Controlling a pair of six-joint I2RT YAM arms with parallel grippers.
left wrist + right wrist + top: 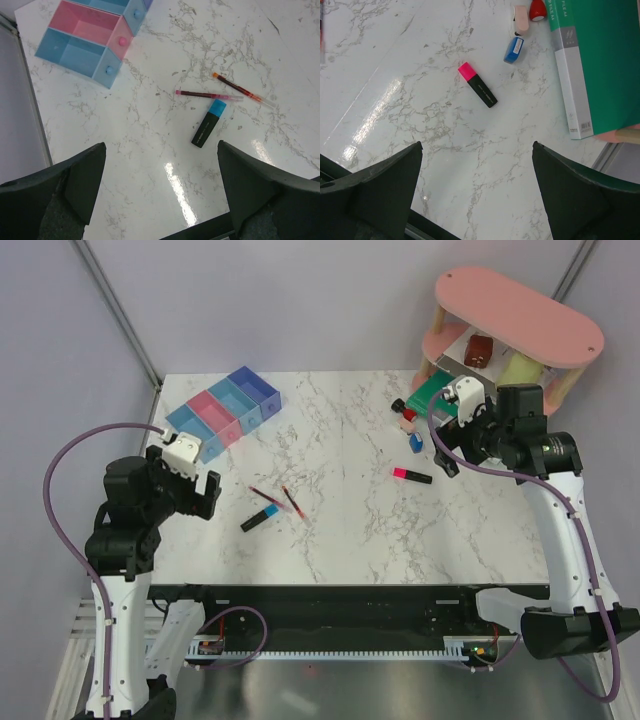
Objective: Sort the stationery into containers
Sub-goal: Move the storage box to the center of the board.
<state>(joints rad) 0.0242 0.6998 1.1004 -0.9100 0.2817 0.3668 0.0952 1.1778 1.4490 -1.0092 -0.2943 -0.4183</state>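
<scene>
The containers (225, 405) are four joined bins, light blue, pink, light blue and darker blue, at the table's back left; they also show in the left wrist view (90, 37). A black marker with a blue end (260, 517) (209, 123) lies beside two thin red pens (293, 501) (209, 94). A black marker with a pink end (412, 475) (477, 91) lies at the right. A blue eraser (415, 443) (514, 50), a pinkish one (521, 18) and a red-black one (400, 407) lie behind it. My left gripper (205, 495) (160, 185) and right gripper (447, 438) (477, 185) are open, empty and above the table.
A green box (440, 390) (600, 65) lies at the back right by the pink oval two-tier shelf (515, 315), which holds a brown block (478, 350) and a pale green cylinder (520, 370). The table's front edge is some way in front of both grippers.
</scene>
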